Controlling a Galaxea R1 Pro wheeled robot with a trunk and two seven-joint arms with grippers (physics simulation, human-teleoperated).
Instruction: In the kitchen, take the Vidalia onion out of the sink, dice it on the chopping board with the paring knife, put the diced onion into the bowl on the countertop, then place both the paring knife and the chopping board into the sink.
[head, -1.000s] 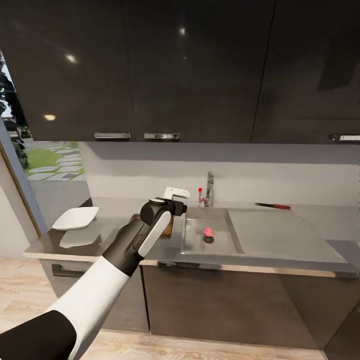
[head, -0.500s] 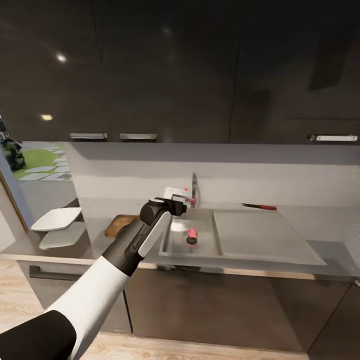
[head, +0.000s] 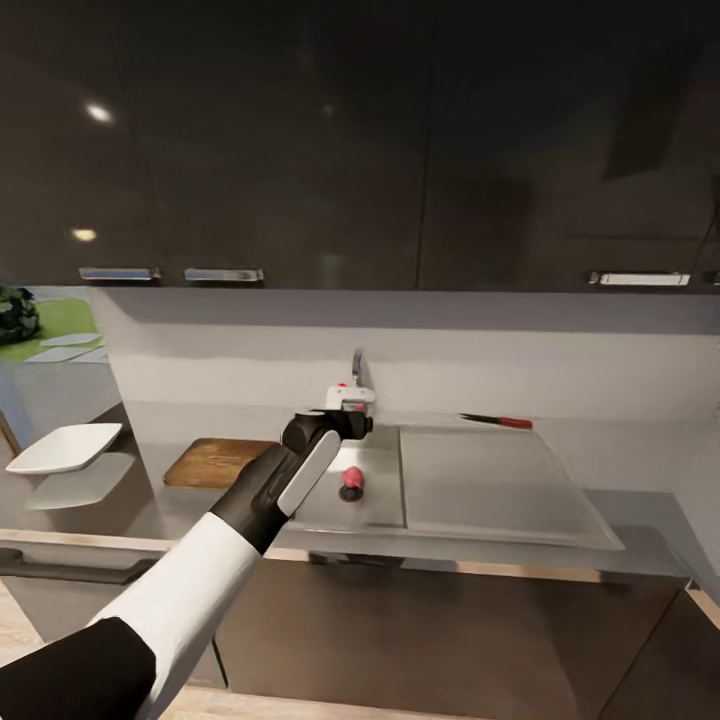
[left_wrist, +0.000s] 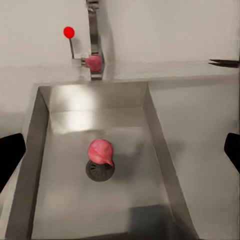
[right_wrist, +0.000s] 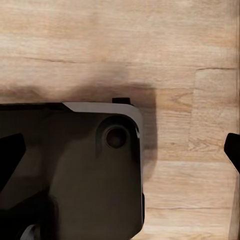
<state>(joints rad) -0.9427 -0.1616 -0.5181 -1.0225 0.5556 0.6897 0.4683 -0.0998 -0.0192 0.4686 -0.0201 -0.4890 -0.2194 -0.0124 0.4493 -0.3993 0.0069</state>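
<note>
The Vidalia onion (head: 352, 479) lies at the bottom of the sink (head: 385, 510), resting on the edge of the round drain (left_wrist: 100, 170), and nothing holds it yet. The left tool (head: 347, 398) hangs above the near-left part of the basin, in front of the tap (head: 356, 366). In the left wrist view its two fingers show as dark tips at both edges of the picture, so it is wide open and empty, and the onion sits almost in the middle between them.

The step in hand, as I judge it, is the reach down to take the onion. To do it well, the tool should go straight down with the onion kept centred between the fingers (the basin walls are close on the sides, so a slanted approach may hit them). The onion is round and smooth, so it may roll away if one finger touches first; both fingers should meet it at its widest part. The closing should be gentle but firm.

The chopping board (head: 215, 462) waits on the counter (head: 640, 500) just to the left of the sink, a short way for the carry. The bowl (head: 66, 447) stands further left, and the paring knife (head: 497, 421) lies behind the drainboard (head: 490, 485), well apart from the onion.

The right tool points at the wooden floor (right_wrist: 120, 45); its fingertips show far apart with nothing between them.
</note>
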